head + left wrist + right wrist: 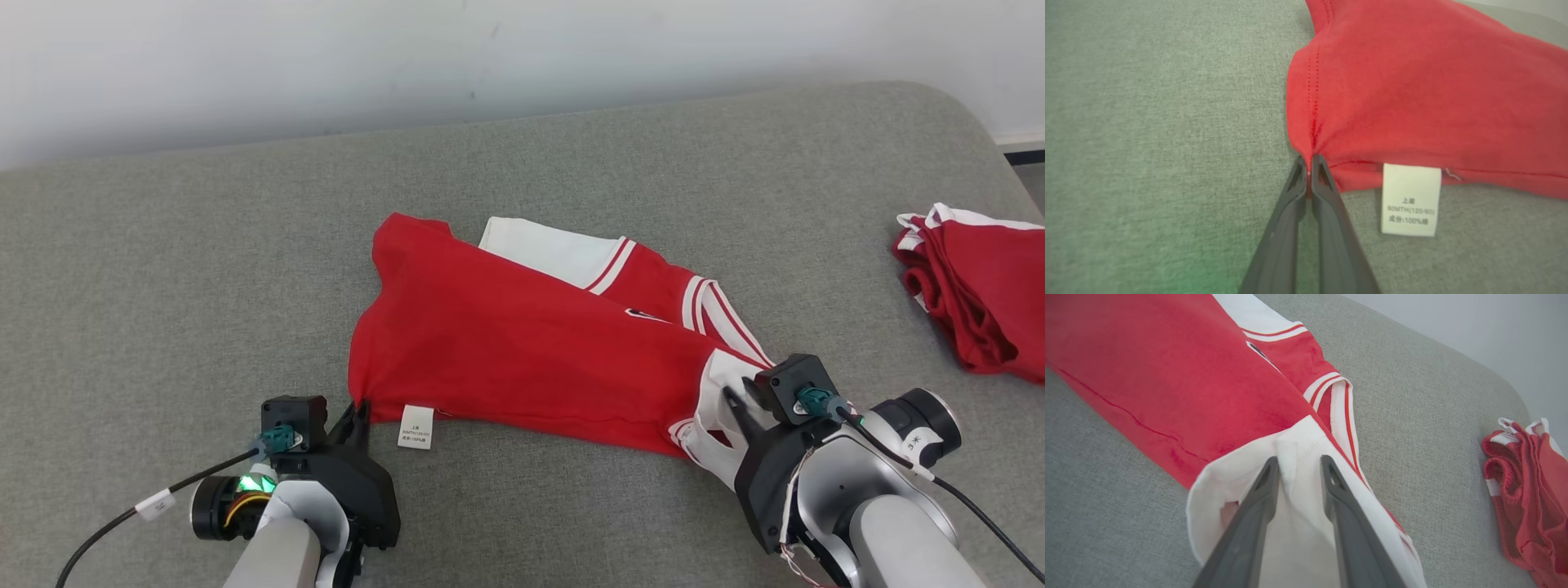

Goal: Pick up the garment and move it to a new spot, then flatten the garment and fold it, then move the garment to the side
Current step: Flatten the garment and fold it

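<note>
A red garment (522,351) with white sleeves and striped trim lies spread across the middle of the grey padded table (163,286), folded lengthwise. A white care label (415,426) sticks out of its near hem. My left gripper (359,406) is shut on the hem's near-left corner; in the left wrist view the fingertips (1309,157) pinch the red cloth (1412,81) beside the label (1410,200). My right gripper (739,392) sits at the near-right end, and a bunched fold of the white sleeve (1298,522) lies between its open tips (1299,459).
A second red and white garment (980,286) lies crumpled at the table's right edge, also seen in the right wrist view (1531,490). Bare grey surface stretches to the left and behind the garment. A pale wall rises beyond the far edge.
</note>
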You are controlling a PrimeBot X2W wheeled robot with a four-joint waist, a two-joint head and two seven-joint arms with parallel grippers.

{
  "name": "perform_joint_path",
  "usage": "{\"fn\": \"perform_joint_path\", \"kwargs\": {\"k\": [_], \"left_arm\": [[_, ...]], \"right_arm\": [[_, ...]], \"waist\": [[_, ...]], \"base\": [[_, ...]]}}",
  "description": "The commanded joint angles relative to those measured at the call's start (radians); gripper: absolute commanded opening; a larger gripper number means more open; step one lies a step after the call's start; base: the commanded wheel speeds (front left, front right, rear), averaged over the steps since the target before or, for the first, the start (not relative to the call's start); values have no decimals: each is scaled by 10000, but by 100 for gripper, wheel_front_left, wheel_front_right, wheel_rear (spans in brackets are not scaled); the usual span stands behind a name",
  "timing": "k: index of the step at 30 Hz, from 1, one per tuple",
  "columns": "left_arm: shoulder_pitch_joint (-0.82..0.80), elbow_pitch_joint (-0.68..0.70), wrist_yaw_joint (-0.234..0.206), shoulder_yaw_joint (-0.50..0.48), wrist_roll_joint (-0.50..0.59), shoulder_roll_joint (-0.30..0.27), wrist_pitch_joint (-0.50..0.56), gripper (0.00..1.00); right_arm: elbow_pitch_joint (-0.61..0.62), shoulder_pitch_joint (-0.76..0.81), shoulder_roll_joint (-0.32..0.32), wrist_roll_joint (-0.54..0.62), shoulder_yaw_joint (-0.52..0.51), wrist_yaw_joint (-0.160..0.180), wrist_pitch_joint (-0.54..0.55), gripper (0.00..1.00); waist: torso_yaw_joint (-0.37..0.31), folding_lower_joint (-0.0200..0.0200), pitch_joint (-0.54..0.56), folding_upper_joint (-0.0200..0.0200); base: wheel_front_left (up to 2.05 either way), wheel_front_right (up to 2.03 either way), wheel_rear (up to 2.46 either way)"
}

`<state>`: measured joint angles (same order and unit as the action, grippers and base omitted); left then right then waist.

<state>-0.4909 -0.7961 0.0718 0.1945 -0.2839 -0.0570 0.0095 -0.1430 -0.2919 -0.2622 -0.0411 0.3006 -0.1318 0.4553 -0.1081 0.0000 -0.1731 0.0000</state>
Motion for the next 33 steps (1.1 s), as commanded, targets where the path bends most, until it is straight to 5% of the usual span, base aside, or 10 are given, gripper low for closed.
{"fn": "perform_joint_path", "kwargs": {"k": [1, 19, 27, 33], "left_arm": [[110, -69, 28, 46, -50, -1, -29, 0], [-677, 898, 329, -663, -1437, -43, -394, 0], [-2332, 2218, 590, -1540, -4065, -239, 1361, 0], [-4464, 2630, 313, -1904, -4642, -879, 2556, 0]], "right_arm": [[-67, -56, 33, 17, -14, 23, -53, 0], [611, -1142, 153, -702, -962, 23, -1159, 0], [63, -3747, -324, -1544, -268, 23, -1426, 0], [-1584, -6897, -458, -1812, 17, 23, -2456, 0]], "waist": [[38, 0, 35, 0], [-65, 0, 656, 0], [-398, 0, -89, 0], [-625, 0, -1709, 0]], "base": [[0, 0, 0], [0, 0, 0], [0, 0, 0], [0, 0, 0]]}}
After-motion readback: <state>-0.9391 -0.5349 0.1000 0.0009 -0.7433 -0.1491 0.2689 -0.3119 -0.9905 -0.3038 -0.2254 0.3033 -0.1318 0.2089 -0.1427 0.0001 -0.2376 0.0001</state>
